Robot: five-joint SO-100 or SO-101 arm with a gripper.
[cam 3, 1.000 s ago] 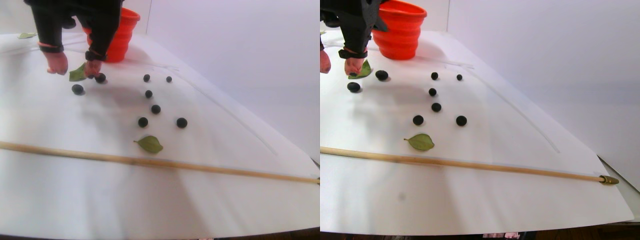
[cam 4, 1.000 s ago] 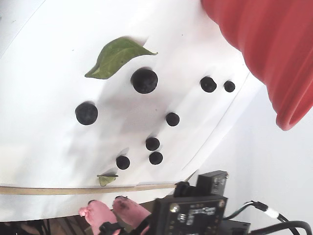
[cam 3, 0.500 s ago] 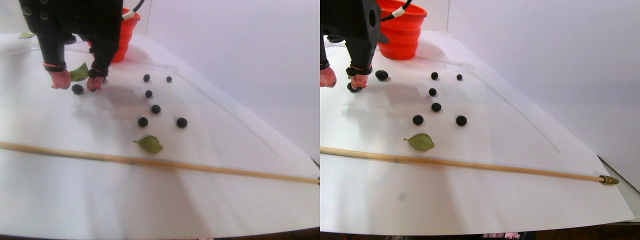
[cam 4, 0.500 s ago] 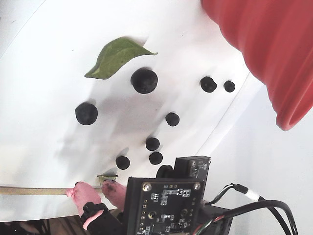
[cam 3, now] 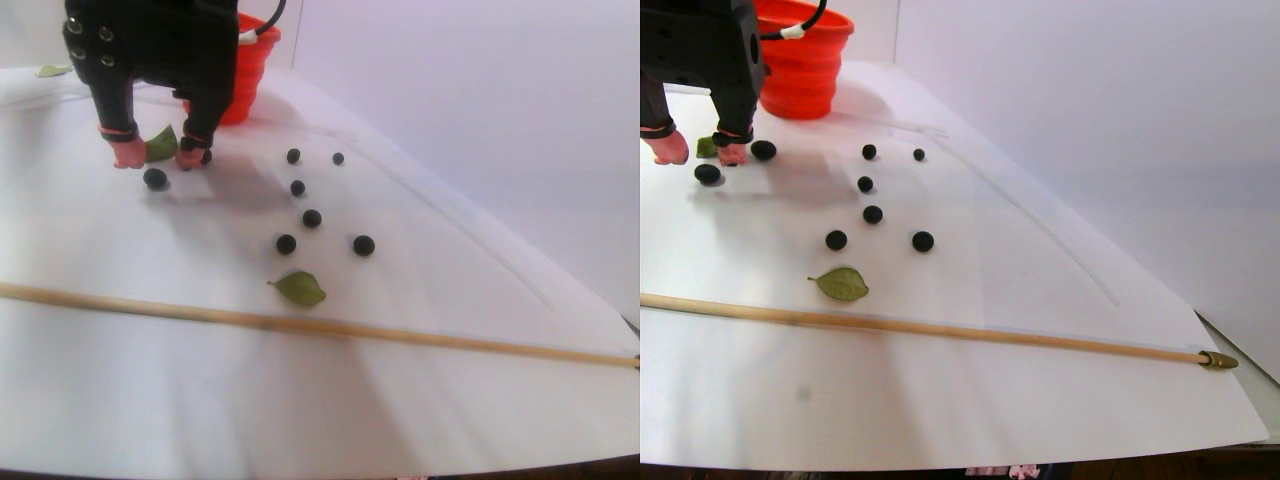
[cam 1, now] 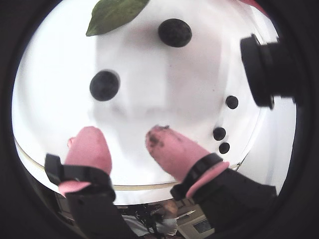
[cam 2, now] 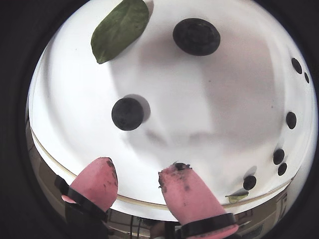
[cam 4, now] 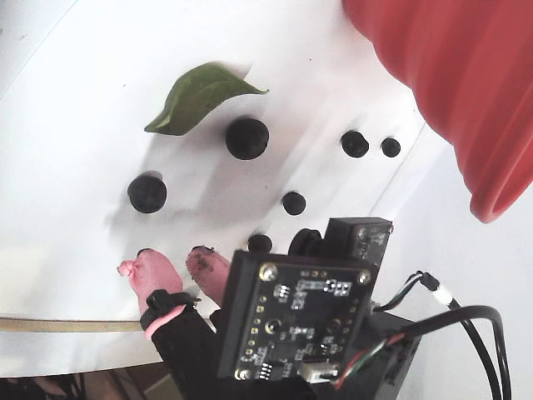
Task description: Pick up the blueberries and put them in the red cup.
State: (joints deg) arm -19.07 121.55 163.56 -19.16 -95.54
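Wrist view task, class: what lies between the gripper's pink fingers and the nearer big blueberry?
Nothing: in a wrist view only bare white sheet separates the open gripper from the nearer big blueberry. The green leaf lies beyond the berry.

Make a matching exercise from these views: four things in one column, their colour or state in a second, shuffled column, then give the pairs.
Things:
1. gripper
2. red cup
3. green leaf
4. wooden stick

States:
A. lies flat beside a big blueberry
B. stands upright at the far end of the white sheet
C. open, holding nothing, pink tips just short of a blueberry
D. lies across the sheet, nearest the stereo camera

Pairs: 1-C, 2-B, 3-A, 4-D
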